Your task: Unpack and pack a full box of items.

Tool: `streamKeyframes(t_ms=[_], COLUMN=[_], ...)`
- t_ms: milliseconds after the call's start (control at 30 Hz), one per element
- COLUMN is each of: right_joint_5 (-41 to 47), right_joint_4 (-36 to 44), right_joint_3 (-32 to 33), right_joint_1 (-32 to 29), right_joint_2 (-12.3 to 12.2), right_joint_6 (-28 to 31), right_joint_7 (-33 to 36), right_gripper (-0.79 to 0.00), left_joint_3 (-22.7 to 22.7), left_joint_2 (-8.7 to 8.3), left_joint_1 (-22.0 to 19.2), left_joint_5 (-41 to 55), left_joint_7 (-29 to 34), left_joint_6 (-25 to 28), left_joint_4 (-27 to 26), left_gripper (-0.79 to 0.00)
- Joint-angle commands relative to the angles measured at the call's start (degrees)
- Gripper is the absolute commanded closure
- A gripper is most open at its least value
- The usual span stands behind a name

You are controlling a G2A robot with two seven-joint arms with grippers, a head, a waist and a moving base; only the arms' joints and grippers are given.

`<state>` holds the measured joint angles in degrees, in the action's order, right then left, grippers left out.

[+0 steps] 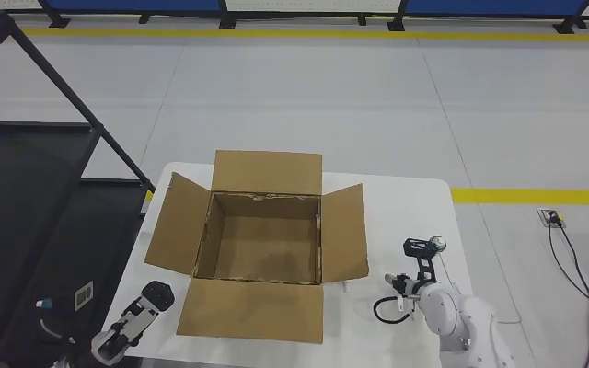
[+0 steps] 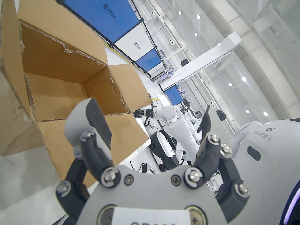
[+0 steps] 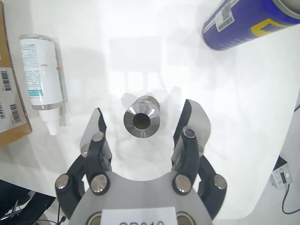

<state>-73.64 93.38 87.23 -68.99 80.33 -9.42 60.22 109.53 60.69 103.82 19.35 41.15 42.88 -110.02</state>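
Note:
The open cardboard box (image 1: pixel 262 244) stands mid-table with all its flaps folded out, and its inside looks bare. My left gripper (image 2: pixel 150 115) is open and holds nothing, close to the box's near left corner (image 2: pixel 58 71). My right gripper (image 3: pixel 143 112) is open over the white table (image 3: pixel 150 36), its fingers on either side of an upright metal cylinder (image 3: pixel 142 120) without touching it. A white bottle (image 3: pixel 39 76) lies beside a labelled corner of the box (image 3: pixel 9 94). A blue spray can (image 3: pixel 246 17) stands farther off.
The left arm (image 1: pixel 138 324) sits by the table's near left corner and the right arm (image 1: pixel 433 308) at the near right. A black frame (image 1: pixel 55 184) stands left of the table. The table's right edge (image 3: pixel 281 141) is near the right gripper.

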Motion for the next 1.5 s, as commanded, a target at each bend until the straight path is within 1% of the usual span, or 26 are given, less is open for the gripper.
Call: streamKeyframes(t_ms=[0,33,100,133,167,200,333,467,533,600,700,800,900,933,1033,1100,1167,1300,1467], right_joint_5=[-0.23,-0.5,-0.53,-0.53,-0.31,0.17,2.4,5.76,7.12,7.58,6.58,5.12,3.3,2.61,0.1,-1.6,-2.62,-1.8,3.79], right_joint_4=[-1.09,-1.66,-2.27,-2.32,-1.93,-1.25,5.0,16.49,22.78,27.63,32.34,34.59,35.24,34.76,32.49,28.92,23.42,8.03,-14.5], right_joint_3=[-0.14,-0.26,-0.37,-0.42,-0.32,-0.17,0.94,1.13,0.32,-1.8,-5.67,-10.69,-15.68,-17.65,-22.9,-26.6,-30.68,-38.37,-47.08], right_joint_1=[0.74,1.16,1.83,1.97,1.9,1.53,-1.67,-7.5,-10.69,-13.4,-15.21,-14.84,-13.42,-12.81,-8.6,-3.77,2.25,16.29,32.63], right_joint_2=[-0.05,-0.08,-0.1,-0.12,-0.13,-0.15,-0.28,-0.16,0.04,0.22,0.44,0.71,1.11,1.23,1.71,2.32,3.27,6.26,11.72], right_joint_6=[-0.26,-0.56,-1.2,-1.25,-1.35,-1.32,-0.73,-0.9,-1.79,-1.57,-1.17,-0.52,-0.86,-0.55,-0.65,-1.74,-3.5,-8.55,-13.81], right_joint_7=[0.58,0.96,0.92,0.67,0.02,-0.6,-4.09,-10.34,-15.18,-19.33,-24.68,-29.0,-33.97,-34.52,-31.99,-28.15,-24.46,-17.4,-12.42], right_gripper=[-0.317,-0.259,-0.206,-0.157,-0.018,0.0,0.0,0.0,0.0,0.0,0.0,0.0,0.0,0.0,0.0,0.0,0.0,0.0,0.0], left_joint_3=[-0.12,-0.18,-0.29,-0.32,-0.33,-0.34,-0.38,-0.47,-0.52,-0.48,-0.18,0.49,1.62,2.01,3.26,4.02,4.69,5.66,6.3], left_joint_2=[0.0,0.0,0.0,0.0,-0.01,-0.01,-0.01,-0.02,-0.03,-0.02,0.01,0.02,0.08,0.11,0.16,0.18,0.18,0.2,0.18], left_joint_1=[-0.04,-0.08,-0.14,-0.17,-0.18,-0.17,-0.1,-0.14,-0.1,0.08,0.66,1.48,2.57,2.96,4.09,4.72,5.31,6.31,7.0], left_joint_5=[-0.01,0.03,0.01,0.12,0.13,0.17,0.38,0.48,0.57,0.85,1.73,2.76,4.14,4.76,6.89,8.4,9.73,11.77,13.77], left_joint_7=[0.02,-0.07,-0.11,-0.16,-0.18,-0.21,-0.3,-0.23,-0.17,-0.25,-0.37,-0.19,-0.92,-1.2,-1.82,-1.95,-1.82,-1.23,-0.08], left_joint_6=[0.12,0.13,0.21,0.29,0.38,0.43,0.71,0.99,1.26,1.84,3.16,5.18,6.88,7.36,8.75,9.56,10.4,11.82,12.58], left_joint_4=[0.14,0.23,0.33,0.42,0.5,0.6,0.8,0.95,1.03,1.19,1.81,2.78,4.25,4.77,6.49,7.66,8.71,10.36,11.9], left_gripper=[-0.785,-0.785,-0.785,-0.785,-0.785,-0.785,-0.785,-0.785,-0.785,-0.785,-0.785,-0.785,-0.785,-0.785,-0.785,-0.785,-0.785,-0.785,-0.785])
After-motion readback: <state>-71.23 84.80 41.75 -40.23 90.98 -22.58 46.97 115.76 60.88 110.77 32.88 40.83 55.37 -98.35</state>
